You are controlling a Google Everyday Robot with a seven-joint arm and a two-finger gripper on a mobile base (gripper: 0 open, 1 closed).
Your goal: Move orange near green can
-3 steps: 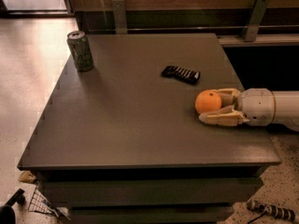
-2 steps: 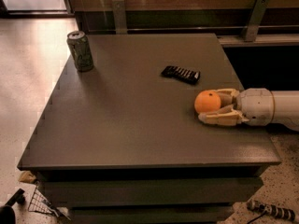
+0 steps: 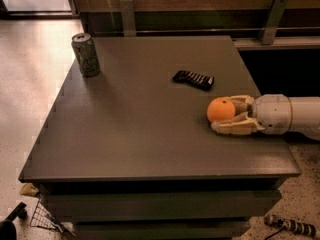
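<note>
The orange [image 3: 220, 109] rests on the dark grey table [image 3: 135, 129] near its right edge. My gripper [image 3: 224, 114] reaches in from the right, low over the table. Its two tan fingers [image 3: 235, 128] lie on either side of the orange and touch it, so it is shut on the orange. The green can [image 3: 86, 54] stands upright at the far left corner of the table, well away from the orange and the gripper.
A flat black rectangular bar [image 3: 193, 79] lies on the table just behind and left of the orange. The table's right edge is close under my arm [image 3: 292, 115]. A wooden wall with metal brackets runs behind the table. Small items lie on the floor below.
</note>
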